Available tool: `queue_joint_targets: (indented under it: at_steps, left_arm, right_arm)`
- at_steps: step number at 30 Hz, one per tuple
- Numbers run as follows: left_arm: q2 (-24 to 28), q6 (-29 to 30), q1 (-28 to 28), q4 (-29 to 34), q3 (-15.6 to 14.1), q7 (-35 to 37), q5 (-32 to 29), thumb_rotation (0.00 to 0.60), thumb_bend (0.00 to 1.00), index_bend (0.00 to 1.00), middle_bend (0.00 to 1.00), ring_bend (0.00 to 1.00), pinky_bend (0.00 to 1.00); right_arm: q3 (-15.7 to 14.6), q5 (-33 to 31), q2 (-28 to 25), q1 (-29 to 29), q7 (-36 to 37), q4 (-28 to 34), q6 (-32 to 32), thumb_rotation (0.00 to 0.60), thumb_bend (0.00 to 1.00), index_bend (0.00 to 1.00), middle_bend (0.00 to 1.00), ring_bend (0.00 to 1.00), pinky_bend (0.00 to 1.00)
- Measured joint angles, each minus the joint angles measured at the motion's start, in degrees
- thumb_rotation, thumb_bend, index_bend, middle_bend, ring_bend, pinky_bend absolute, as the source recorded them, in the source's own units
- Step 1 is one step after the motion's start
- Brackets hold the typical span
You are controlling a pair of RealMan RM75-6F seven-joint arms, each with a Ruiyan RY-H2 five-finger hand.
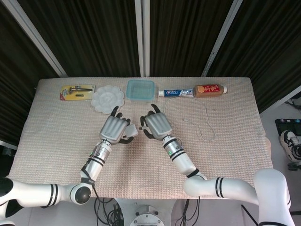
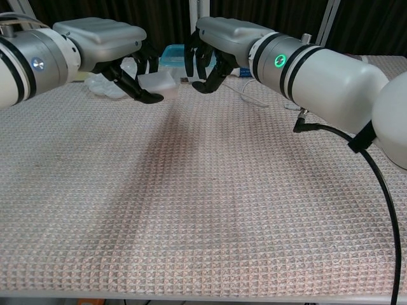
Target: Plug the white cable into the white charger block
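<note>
My left hand holds the white charger block a little above the table, its free face turned to the right. My right hand pinches the plug end of the white cable. The plug tip sits just to the right of the block, nearly touching it; I cannot tell whether it is inserted. The rest of the cable trails off to the right over the cloth.
Along the far edge lie a razor pack, a white palette dish, a blue plastic box, a toothpaste tube and a brown tube. A black wire runs along my right arm.
</note>
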State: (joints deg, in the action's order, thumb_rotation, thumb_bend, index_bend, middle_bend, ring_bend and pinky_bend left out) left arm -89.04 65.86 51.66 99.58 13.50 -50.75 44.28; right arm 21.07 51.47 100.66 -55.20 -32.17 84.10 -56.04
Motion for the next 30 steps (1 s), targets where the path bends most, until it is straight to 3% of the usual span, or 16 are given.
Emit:
queue_joint_targets:
  at_steps: [30]
  left_arm:
    - [-1.72, 3.93, 2.76, -0.5, -0.9, -1.58, -1.46, 0.371, 0.25, 0.45, 0.49, 0.23, 0.06]
  right_arm:
    - [0.05, -4.8, 2.41, -3.18, 2.65, -1.9, -0.26, 0.6, 0.33, 0.64, 0.55, 0.3, 0.07]
